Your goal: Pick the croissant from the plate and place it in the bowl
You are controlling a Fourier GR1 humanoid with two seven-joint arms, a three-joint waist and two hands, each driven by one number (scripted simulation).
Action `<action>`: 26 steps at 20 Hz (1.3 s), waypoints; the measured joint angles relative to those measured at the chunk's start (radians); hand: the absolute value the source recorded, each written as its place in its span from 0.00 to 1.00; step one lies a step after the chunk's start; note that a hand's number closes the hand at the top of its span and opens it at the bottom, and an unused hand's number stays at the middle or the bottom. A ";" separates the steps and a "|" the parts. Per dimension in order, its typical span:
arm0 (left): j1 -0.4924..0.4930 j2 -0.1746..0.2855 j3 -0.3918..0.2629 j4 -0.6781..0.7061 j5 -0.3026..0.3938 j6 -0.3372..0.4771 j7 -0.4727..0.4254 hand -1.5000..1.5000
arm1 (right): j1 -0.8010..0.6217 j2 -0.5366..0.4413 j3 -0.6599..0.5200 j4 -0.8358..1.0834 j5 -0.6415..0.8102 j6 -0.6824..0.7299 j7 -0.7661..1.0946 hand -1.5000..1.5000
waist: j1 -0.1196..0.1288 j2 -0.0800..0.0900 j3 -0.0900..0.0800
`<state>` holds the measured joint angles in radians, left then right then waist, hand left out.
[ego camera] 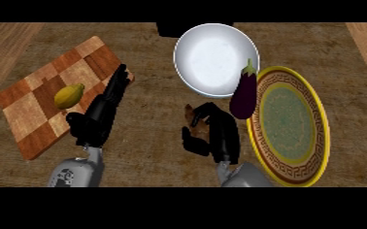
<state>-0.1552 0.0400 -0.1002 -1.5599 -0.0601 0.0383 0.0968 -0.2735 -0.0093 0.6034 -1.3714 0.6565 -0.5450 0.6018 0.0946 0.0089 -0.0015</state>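
Our black right hand (221, 135) is curled shut around the brown croissant (191, 113). We see the croissant only in slivers: one tip pokes out at the hand's 11 o'clock, and a scrap of brown shows between thumb and fingers. The fingers hide the rest, and we cannot tell whether it touches the wooden counter (150, 126) or hangs above it. A dark shape (174, 29) at the bowl's 11 o'clock is cut off at the top, and we cannot make out what it is.

The round white bowl (209, 58) sits at 12 o'clock from the right hand, showing its bare white inside. The round plate with a yellow rim and patterned brown band (290, 126) lies at the hand's 3 o'clock, just beside it, with its green centre bare. A dark purple eggplant (244, 96) overlaps the bowl's rim at 5 o'clock and the plate's edge at 10 o'clock. The croissant is off the plate, over the counter left of the plate and below the bowl.

Our black left hand (99, 116) lies open with straight fingers along the 3 o'clock edge of a checkered wooden cutting board (43, 111), which holds a small yellow fruit (69, 96).
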 measured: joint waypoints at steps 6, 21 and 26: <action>-0.036 -0.005 -0.003 0.021 -0.002 -0.004 0.008 0.50 | -0.259 0.007 0.200 -0.016 -0.117 -0.150 0.068 1.00 | 0.018 0.002 0.002; -0.049 0.009 0.048 0.078 0.013 0.001 -0.018 0.50 | -0.951 0.000 0.282 0.122 0.004 -0.157 0.490 1.00 | -0.031 -0.017 -0.002; -0.050 0.004 0.039 0.062 0.007 0.005 -0.001 0.50 | -1.117 0.000 0.226 0.224 -0.032 -0.127 0.535 1.00 | -0.034 -0.013 -0.002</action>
<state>-0.2049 0.0441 -0.0611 -1.4977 -0.0531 0.0431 0.0960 -1.3905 -0.0091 0.8293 -1.1479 0.6246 -0.6718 1.1370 0.0608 -0.0044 -0.0035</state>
